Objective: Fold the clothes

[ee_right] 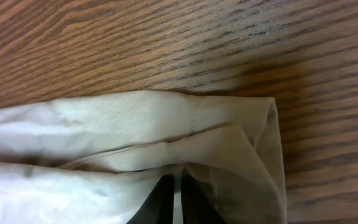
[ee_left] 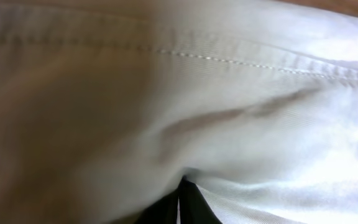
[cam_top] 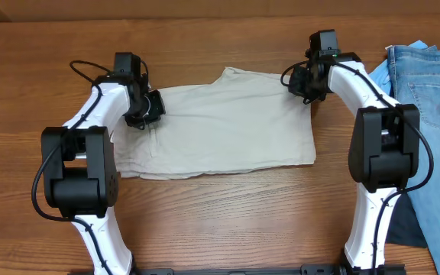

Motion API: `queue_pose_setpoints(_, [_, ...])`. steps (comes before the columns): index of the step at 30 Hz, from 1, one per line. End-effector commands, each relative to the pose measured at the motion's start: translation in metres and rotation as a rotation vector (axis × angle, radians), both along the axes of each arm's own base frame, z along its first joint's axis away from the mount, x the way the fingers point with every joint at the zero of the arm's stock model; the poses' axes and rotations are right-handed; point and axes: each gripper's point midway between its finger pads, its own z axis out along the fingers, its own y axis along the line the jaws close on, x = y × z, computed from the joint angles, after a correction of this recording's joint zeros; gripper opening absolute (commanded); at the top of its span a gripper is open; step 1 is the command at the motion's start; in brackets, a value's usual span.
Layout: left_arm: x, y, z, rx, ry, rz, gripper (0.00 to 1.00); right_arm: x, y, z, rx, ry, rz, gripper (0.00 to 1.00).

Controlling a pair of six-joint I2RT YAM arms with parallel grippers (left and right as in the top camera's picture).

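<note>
Gripping beige trousers [cam_top: 228,130]: left pincer [ee_left: 180,198], right pincer [ee_right: 174,198], both clamped.

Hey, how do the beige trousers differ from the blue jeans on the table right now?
The beige trousers are pale cream; the blue jeans are denim blue. The beige trousers lie mid-table between the arms, while the blue jeans sit at the right edge, partly out of frame. The left tool and right tool each pinch the beige trousers; no tool touches the blue jeans. Both rest on the wooden table.
</note>
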Motion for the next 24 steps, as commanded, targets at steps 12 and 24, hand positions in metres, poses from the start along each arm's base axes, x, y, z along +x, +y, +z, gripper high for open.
queue_pose_setpoints(12, [0.032, 0.032, 0.021, 0.126, -0.05, -0.066, 0.24, 0.009, -0.044, 0.028, -0.178, 0.01, -0.106, 0.11])
queue_pose_setpoints(24, [0.018, 0.051, 0.119, 0.176, 0.031, -0.009, 1.0, -0.016, -0.064, 0.159, -0.167, 0.002, -0.173, 1.0])
